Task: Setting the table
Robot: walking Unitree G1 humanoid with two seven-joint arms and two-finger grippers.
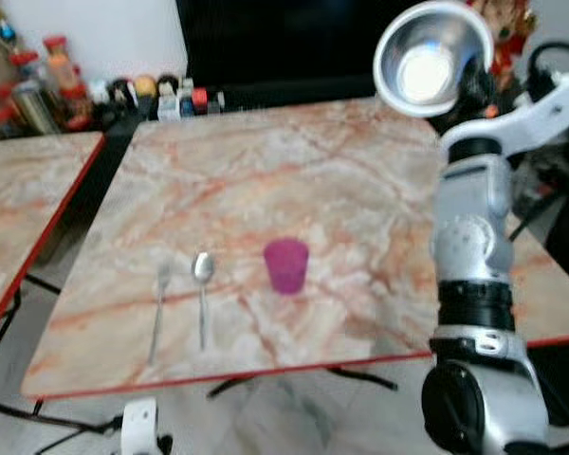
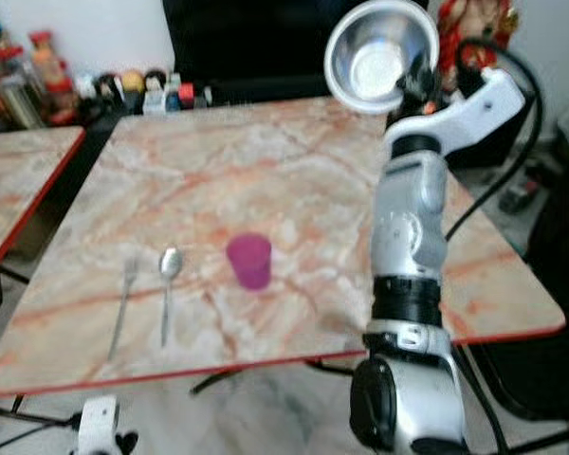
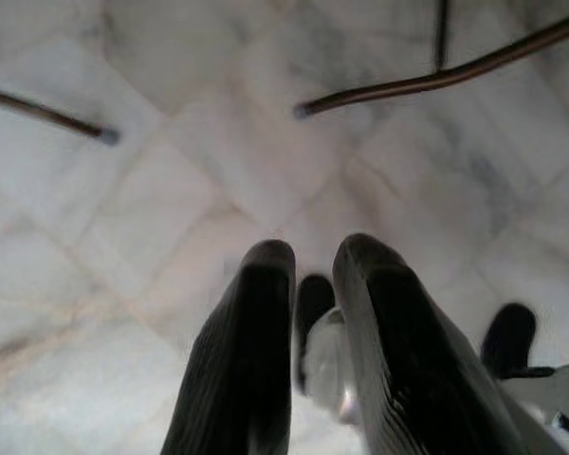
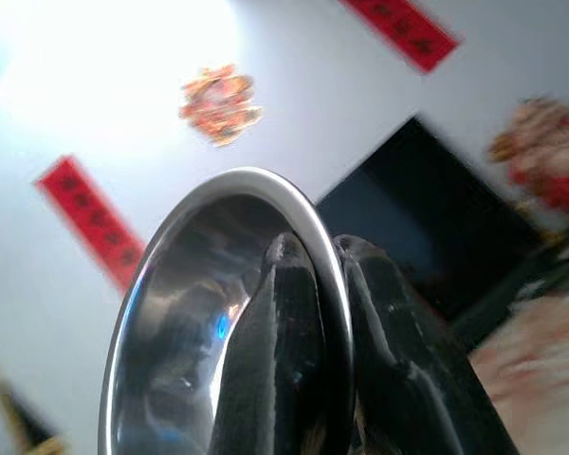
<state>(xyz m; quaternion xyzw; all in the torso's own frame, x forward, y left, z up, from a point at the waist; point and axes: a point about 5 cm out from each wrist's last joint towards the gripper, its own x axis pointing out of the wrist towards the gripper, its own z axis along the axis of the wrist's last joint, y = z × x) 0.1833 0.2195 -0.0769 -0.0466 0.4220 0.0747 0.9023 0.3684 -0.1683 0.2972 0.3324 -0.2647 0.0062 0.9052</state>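
Marble table (image 1: 360, 190), right hand (image 4: 327, 261) raised high, clamping steel bowl (image 1: 431, 57) rim

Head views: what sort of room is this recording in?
Probably a home dining area. A marble-look table holds a fork, spoon and pink cup, with condiment jars at the back wall. The right gripper holds a steel bowl by its rim.
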